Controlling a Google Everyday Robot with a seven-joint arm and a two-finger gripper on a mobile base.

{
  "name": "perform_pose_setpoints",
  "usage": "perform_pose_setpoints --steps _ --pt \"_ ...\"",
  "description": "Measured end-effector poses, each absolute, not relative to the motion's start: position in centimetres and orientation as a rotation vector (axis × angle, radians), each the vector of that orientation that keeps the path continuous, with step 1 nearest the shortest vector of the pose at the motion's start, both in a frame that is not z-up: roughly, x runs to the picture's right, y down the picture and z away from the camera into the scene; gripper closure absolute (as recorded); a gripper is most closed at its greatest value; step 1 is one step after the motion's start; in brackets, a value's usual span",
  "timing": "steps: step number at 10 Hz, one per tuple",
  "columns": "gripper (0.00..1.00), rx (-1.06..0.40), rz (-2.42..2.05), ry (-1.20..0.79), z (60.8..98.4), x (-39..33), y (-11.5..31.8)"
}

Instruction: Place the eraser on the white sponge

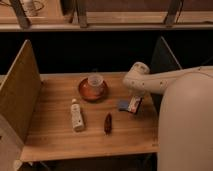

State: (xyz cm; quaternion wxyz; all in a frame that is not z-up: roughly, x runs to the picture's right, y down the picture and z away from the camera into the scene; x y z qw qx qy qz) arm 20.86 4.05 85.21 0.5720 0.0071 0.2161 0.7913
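The eraser [134, 103], a small white block with red and dark markings, is held tilted in my gripper above the right part of the white sponge [122, 105], a flat blue-grey pad on the right side of the wooden table [55, 135]. My gripper [138, 94] is just above and behind the eraser, mostly hidden under the white arm [150, 80] that reaches in from the right.
A brown bowl [92, 90] with a clear cup [95, 80] in it stands at mid-table. A cream speckled stick [76, 115] and a dark reddish-brown piece [107, 123] lie in front. Upright panels flank the table on the left [20, 90] and right [165, 55].
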Motion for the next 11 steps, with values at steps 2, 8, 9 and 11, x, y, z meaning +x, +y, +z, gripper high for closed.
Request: perform_pose_setpoints --steps 2,8,9,11 --pt "1.00 -0.027 1.896 0.465 87.6 20.7 4.3" --pt "0.96 -0.208 1.935 0.358 90.9 16.5 5.6" --pt "0.94 -0.207 1.935 0.358 90.9 16.5 5.6" --pt "0.85 -0.207 1.935 0.358 90.9 16.5 5.6"
